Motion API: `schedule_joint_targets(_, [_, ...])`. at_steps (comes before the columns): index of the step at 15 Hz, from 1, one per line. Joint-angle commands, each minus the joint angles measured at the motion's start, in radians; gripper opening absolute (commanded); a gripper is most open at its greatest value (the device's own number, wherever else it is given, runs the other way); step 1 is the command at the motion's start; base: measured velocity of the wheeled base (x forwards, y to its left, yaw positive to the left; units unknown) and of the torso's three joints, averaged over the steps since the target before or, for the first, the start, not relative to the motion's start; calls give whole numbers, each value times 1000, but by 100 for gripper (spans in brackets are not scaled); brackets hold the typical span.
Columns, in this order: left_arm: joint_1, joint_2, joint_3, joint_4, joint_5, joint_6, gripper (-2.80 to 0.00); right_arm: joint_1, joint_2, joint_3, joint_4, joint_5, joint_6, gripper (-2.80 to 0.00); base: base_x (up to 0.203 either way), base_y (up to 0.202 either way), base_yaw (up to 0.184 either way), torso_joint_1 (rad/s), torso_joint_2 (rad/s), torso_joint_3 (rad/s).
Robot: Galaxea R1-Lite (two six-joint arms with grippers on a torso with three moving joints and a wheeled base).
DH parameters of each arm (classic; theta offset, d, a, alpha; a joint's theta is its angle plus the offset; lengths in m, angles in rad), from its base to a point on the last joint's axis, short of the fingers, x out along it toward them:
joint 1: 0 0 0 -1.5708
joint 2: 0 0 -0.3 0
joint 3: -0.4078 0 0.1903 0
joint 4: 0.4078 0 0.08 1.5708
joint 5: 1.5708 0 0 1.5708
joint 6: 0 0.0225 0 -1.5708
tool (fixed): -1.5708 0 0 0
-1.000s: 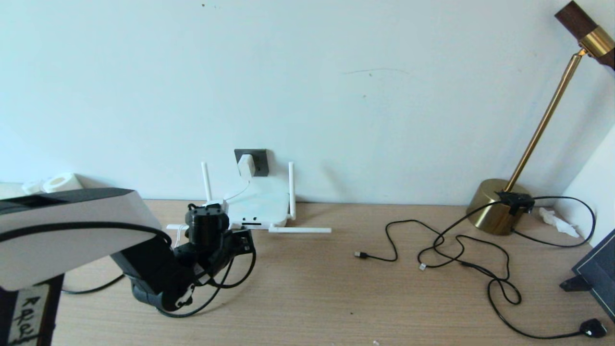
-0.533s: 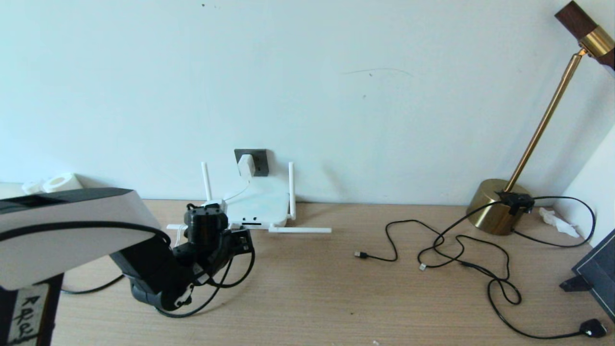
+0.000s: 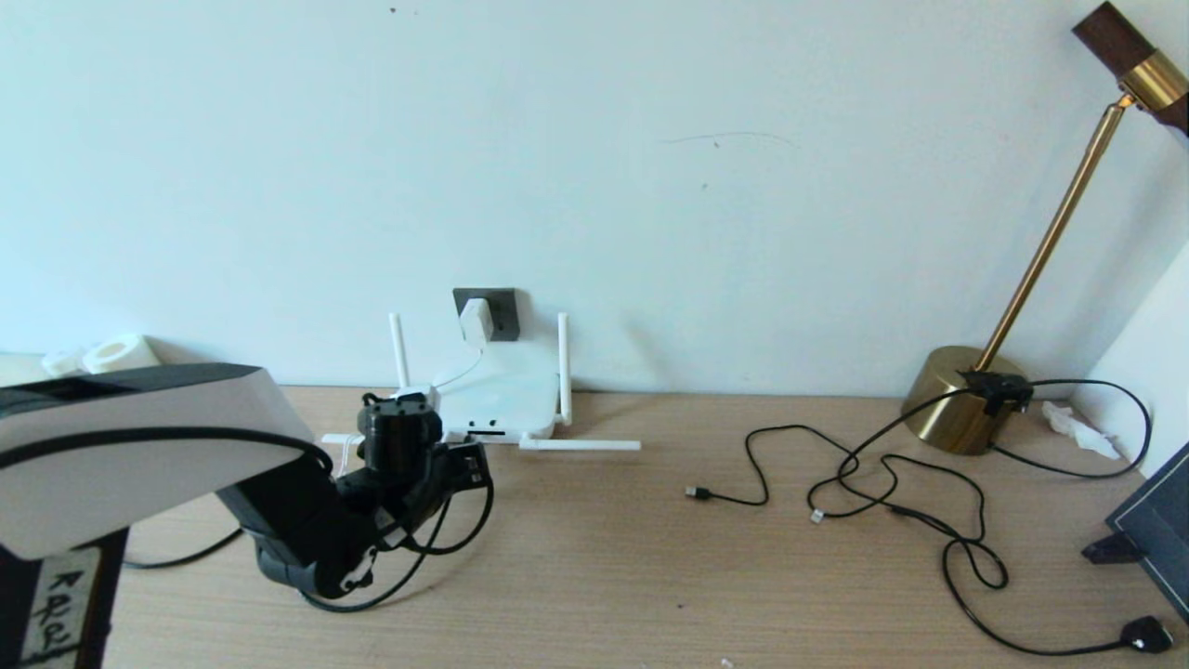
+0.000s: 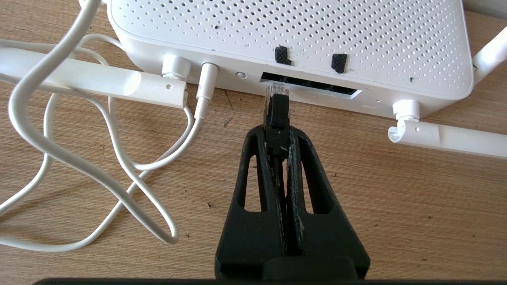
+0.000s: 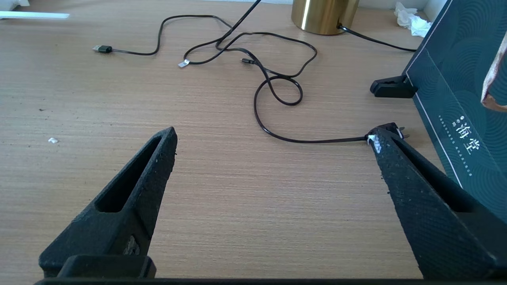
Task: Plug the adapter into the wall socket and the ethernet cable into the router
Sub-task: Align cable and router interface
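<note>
The left gripper (image 4: 277, 136) is clenched on the ethernet cable (image 4: 276, 113), pinching it just behind its small black connector, whose clear tip sits right at the mouth of the dark port slot (image 4: 311, 85) on the router (image 4: 293, 35); whether the tip has gone in at all cannot be told. The connector looks rigid and light, but the cable behind it is thick and springy (it loops back under the arm in the head view), so it probably tugs sideways on the plug. Holding close behind the connector, as now, seems the right place; a grip further back would likely let the tip wander. The clip on such a plug is probably fragile, so a square push matters.

The router itself looks light and could slide on the wooden desk (image 3: 650, 557) when pressed, though it lies close to the wall.

The adapter (image 3: 475, 321) sits in the wall socket (image 3: 502, 311), its thin white cord (image 4: 91, 174) running to the router's round jack.

No open containers are in view; the port slot shows nothing seated inside.

The right gripper (image 5: 273, 166) hangs spread wide and empty over the desk, well apart from the work
</note>
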Motion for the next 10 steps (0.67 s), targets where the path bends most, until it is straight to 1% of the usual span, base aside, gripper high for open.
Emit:
schedule_joint_targets(1, [-1,11,-8,-6,2,-2,-280,0,0,0,1,0,0,0,0,0,0,0,0,0])
schedule_joint_targets(10, [-1,17,-27,-4,2,2,-280,0,0,0,1,0,0,0,0,0,0,0,0,0])
